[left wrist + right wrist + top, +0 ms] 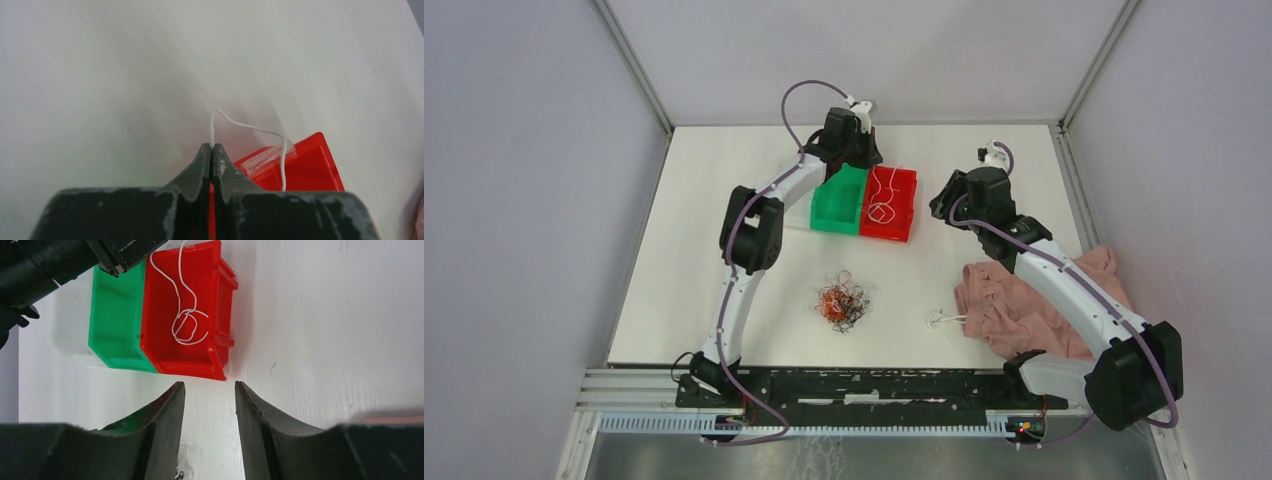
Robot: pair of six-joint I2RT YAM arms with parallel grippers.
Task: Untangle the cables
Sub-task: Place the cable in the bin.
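L gripper [211,147] was pinched fully shut on a white wire [248,127]. The wire left the tips, arched up and over, then dropped into the red bin [325,160] below. In the top view that gripper hung over the red bin's far-left corner. The rest of the wire lay in loose loops on the bin floor, approx. mid-bin.

R gripper [209,385] was on the right of the red bin, just off its side and not touching it. Its jaws stood apart at a middling gap w/ nothing between them, over bare table [320,340].

Green bin [839,203] sat flush against the red bin's left wall. Past the green one, on the side away from the red bin, there was prob. a clear bin [70,332]; it was too faint to be sure.

The tangle [841,300], orange + black wires in one clump, lay on the table on the near side of the red bin, well apart from it and a bit to the left.

A 2nd white wire [944,320] lay near-right of the red bin, also well apart, right at the edge of a pink cloth [1024,300]. The cloth was crumpled further right of the red bin, partly under the R arm.
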